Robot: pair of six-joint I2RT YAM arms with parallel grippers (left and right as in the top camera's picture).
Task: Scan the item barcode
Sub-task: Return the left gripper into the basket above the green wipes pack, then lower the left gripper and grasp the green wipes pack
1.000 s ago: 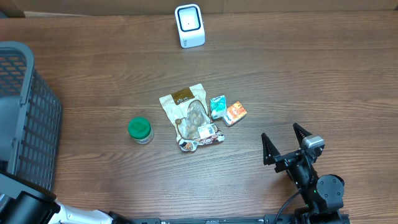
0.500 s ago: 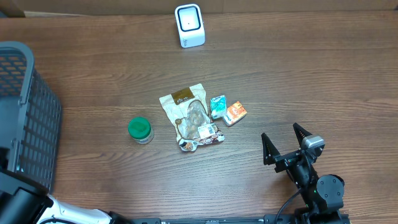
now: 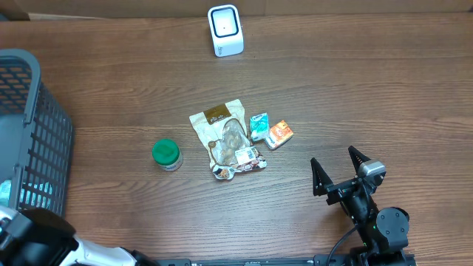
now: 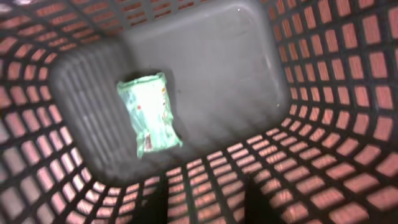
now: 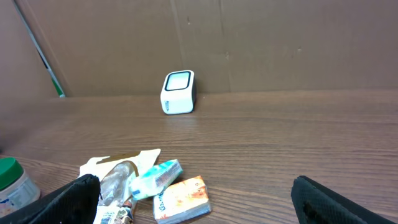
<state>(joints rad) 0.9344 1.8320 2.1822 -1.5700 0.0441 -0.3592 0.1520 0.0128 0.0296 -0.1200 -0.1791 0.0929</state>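
The brown wooden table (image 3: 369, 89) fills the overhead view. A grey mesh basket (image 3: 44, 155) stands at its left edge, and the left arm (image 3: 37, 236) reaches over the basket's near corner.

The left wrist camera looks straight down into the basket. The left gripper (image 4: 206, 208) shows only as 2 dark, blurred fingers at the bottom of that view. Its jaws are a little apart, with basket mesh visible between them, and they hold nothing.

The right gripper (image 3: 332, 156) is held up near the front right of the table. Its jaws are spread wide and empty, pointing toward the scanner at the far edge.

A tan snack bag (image 3: 225, 140) with a clear window lies flat near the middle of the table. The white scanner (image 3: 225, 30) stands upright at the far edge, well apart from everything else. A jar (image 3: 166, 154) with a green lid stands just left of the bag.

A green packet (image 4: 149, 112) lies flat on the basket floor, toward the near end.

A teal packet (image 3: 259, 126) rests against the bag's right side, and an orange packet (image 3: 279, 134) touches it on the right.
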